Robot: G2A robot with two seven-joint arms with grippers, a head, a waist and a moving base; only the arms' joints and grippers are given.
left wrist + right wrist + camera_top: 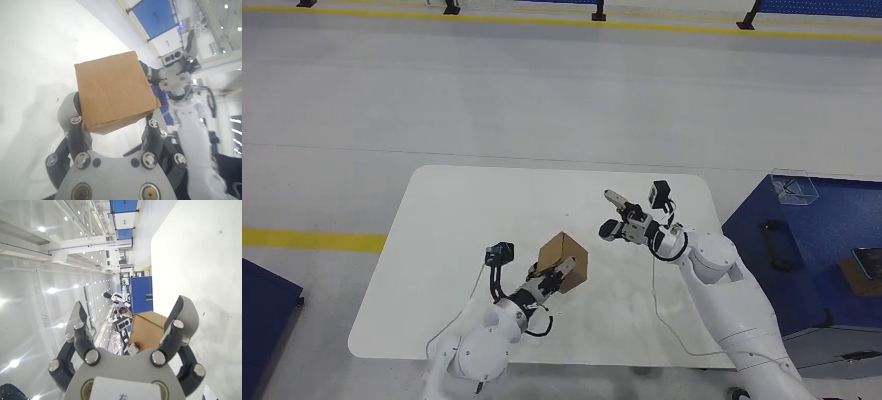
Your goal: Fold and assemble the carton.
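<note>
The closed brown cardboard carton (564, 258) sits over the middle of the white rounded desk (462, 260), tilted on one corner. The left tool (560, 272) is clamped on it, one finger (75, 108) pressed against each opposite side. Just beside the carton and apart from it, the right tool (610, 215) hangs with its fingers (181, 313) spread wide and nothing between them.

You've got a white, round-cornered table (442, 250). Few dark specks (57, 99) on top. You can tell the carton (564, 260) doesn't touch it.
</note>
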